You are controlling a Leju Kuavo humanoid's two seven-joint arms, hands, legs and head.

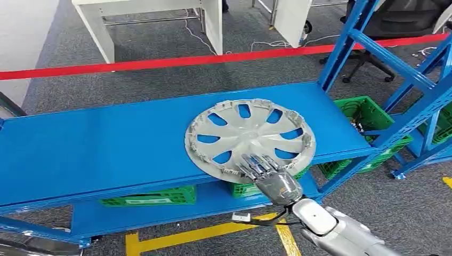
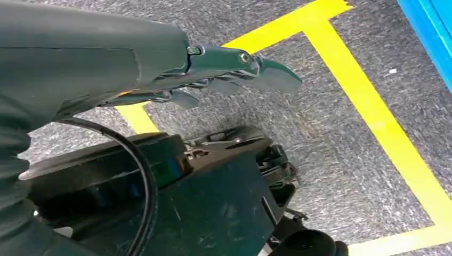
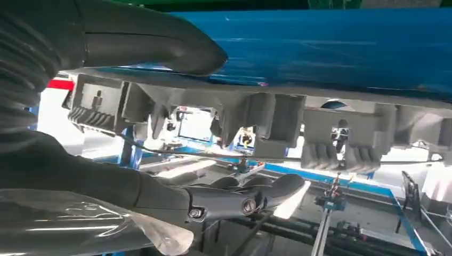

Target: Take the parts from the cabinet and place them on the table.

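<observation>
The grey hubcap (image 1: 249,140) lies flat on the blue shelf (image 1: 106,144), its near rim overhanging. The right hand (image 1: 265,172) pinches that rim, thumb underneath, fingers on top. Held so shallowly at one edge, it could tilt and slip free when lifted. The left hand (image 2: 234,72) hangs empty, fingers loosely extended, over the floor.

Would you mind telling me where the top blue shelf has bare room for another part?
The blue shelf is bare from its left end up to the hubcap. A narrower strip lies between the hubcap and the blue upright. The front edge is crowded, where the right hand meets the hubcap's rim.
</observation>
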